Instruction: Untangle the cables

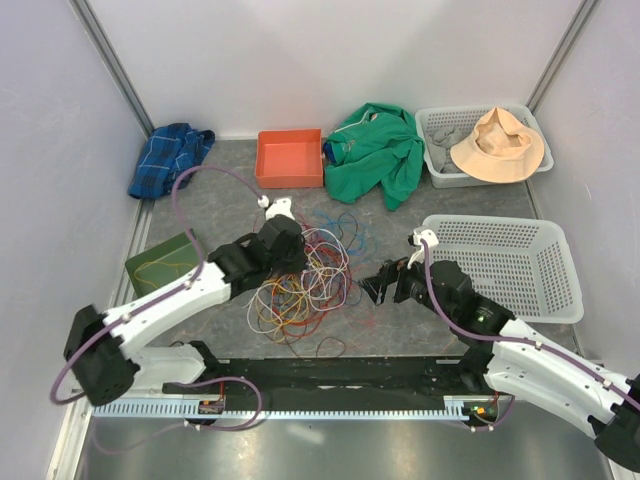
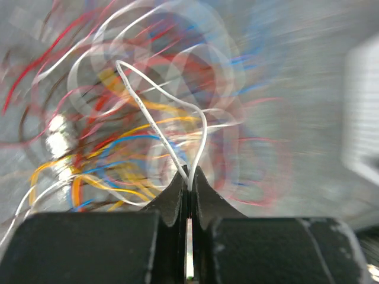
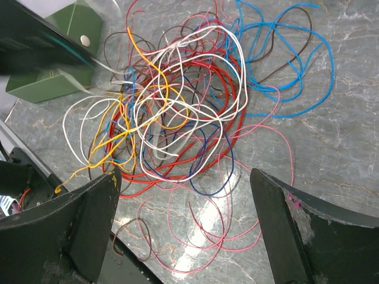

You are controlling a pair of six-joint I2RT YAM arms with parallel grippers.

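Note:
The cables [image 1: 305,280] lie in a tangled heap of red, white, yellow, blue and pink wires on the grey table between the two arms. My left gripper [image 1: 288,248] is over the heap's left side. In the left wrist view, the gripper [image 2: 190,175] is shut on a loop of white cable [image 2: 148,112], both strands pinched at the fingertips, and the background is blurred. My right gripper [image 1: 384,284] hovers just right of the heap. In the right wrist view it [image 3: 183,177] stands open above the pink strands at the cables' [image 3: 177,106] edge, holding nothing.
A green box [image 1: 160,262] sits left of the heap. At the back are a blue plaid cloth [image 1: 170,155], an orange tray [image 1: 290,158], a green garment [image 1: 378,150] and a white basket [image 1: 442,178] with a tan hat [image 1: 497,145]. A second white basket [image 1: 505,265] stands right.

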